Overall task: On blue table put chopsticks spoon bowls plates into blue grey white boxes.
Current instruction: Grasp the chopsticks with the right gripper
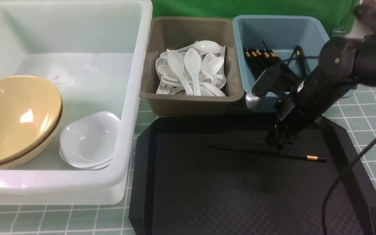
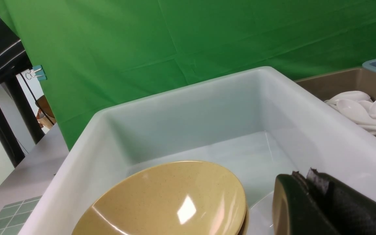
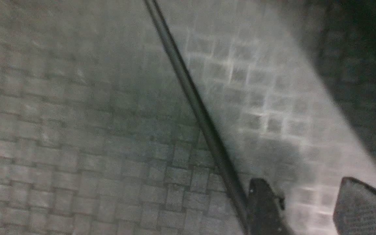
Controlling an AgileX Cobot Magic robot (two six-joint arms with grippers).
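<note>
Bench (image 1: 367, 107): pale blue-green, ruled by white lines into small squares. Three boxes are set in a row along its far side, and a black tray (image 1: 207, 195) is laid in front of them.
White box (image 1: 132, 98): the largest of the three, placed at the robot's left. The yellow bowls (image 1: 15, 117) are stacked and tilted in its near left part. The white plates (image 1: 88, 140) are nested just beside them, toward the near right corner.
Grey-brown box (image 1: 188, 104): set in the middle of the row. A heap of white spoons (image 1: 191, 70) is held in it.
Blue box (image 1: 282, 29): set at the right end of the row. Several chopsticks (image 1: 261, 54) with gold bands are laid in it, partly hidden by the right arm.
Lone chopstick (image 1: 240, 150): laid flat on the black tray, running left to right, with its gold-banded end turned to the robot's right. It is not yet in the blue box.
Right fingers (image 1: 277, 141): lowered close to the tray, directly over the lone chopstick. In the right wrist view the two fingers (image 3: 263, 209) are seen spread well apart, with nothing gripped between them. The chopstick is seen along the outer side of one finger, outside the gap; whether it is touched cannot be told.
Left fingers (image 2: 292, 202): seen only in the left wrist view, pressed together with nothing between them, and held short of the white box.
Backdrop (image 1: 240, 6): a green cloth is hung behind the boxes.
</note>
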